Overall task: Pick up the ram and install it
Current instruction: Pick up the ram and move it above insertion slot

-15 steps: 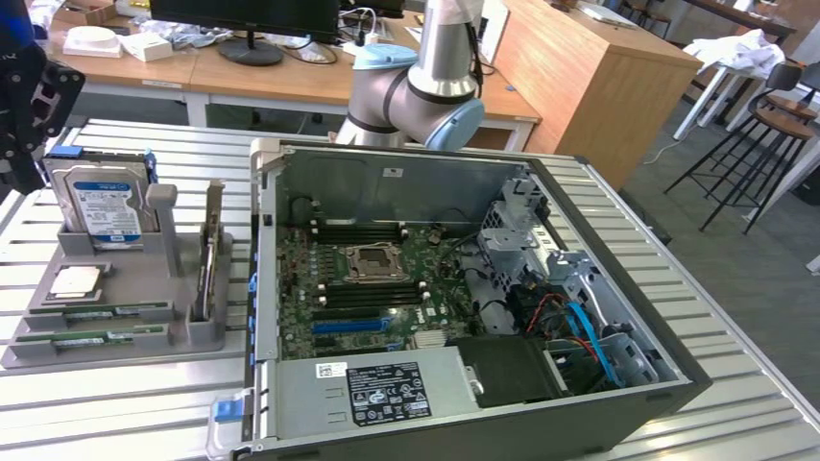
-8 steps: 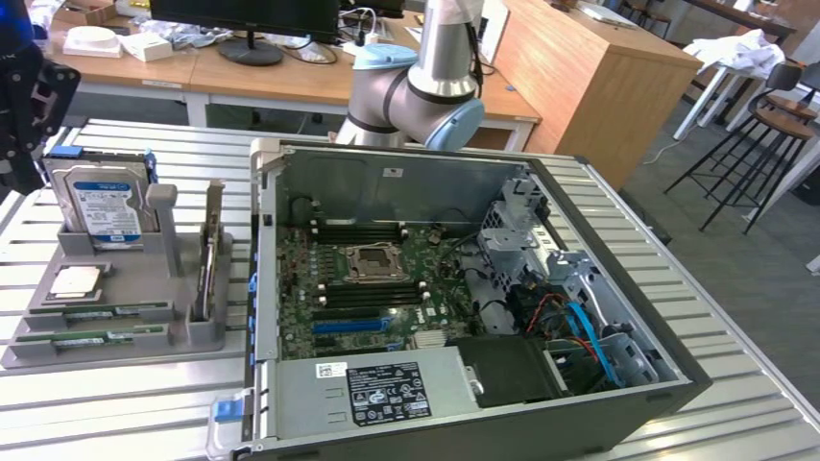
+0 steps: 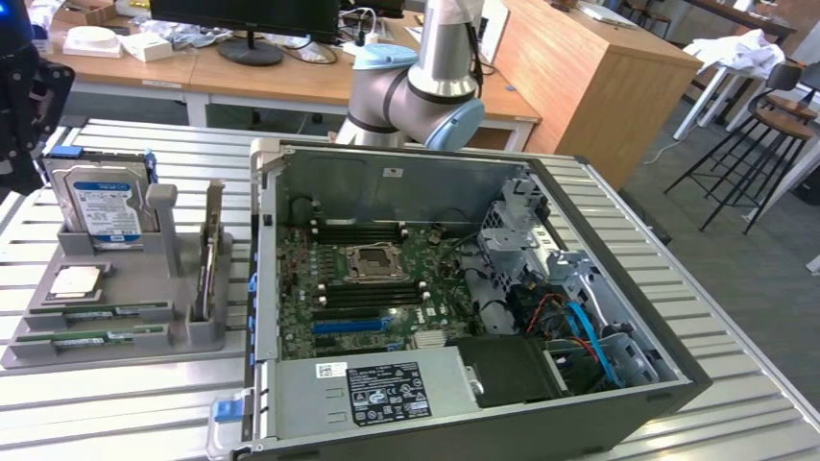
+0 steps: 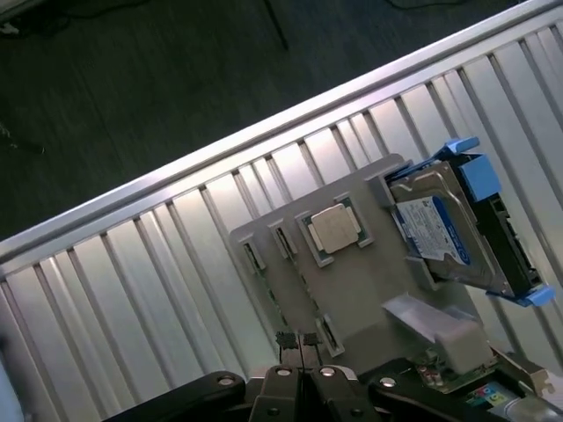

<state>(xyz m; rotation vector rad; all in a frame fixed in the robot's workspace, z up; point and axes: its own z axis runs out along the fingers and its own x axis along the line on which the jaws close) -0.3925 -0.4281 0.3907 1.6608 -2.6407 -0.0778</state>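
On the exterior view's left, a grey parts tray [image 3: 129,357] sits on the slatted metal bench [image 3: 115,408] beside the open computer case [image 3: 384,178]. Two green ram sticks [image 3: 109,309] lie in the tray's long front slots, one just behind the other. I can't tell which of the pair is the one to be picked. Behind them in the tray I see a CPU [image 3: 75,281], a hard drive [image 3: 103,197] standing in a blue caddy, and an upright expansion card [image 3: 209,252]. From the wrist view, my gripper [image 4: 299,341] hangs above the tray with its fingers pressed together and nothing between them, touching no part. Inside the case, the motherboard [image 3: 321,288] lies flat, with black memory slots [image 3: 365,233] either side of the processor socket.
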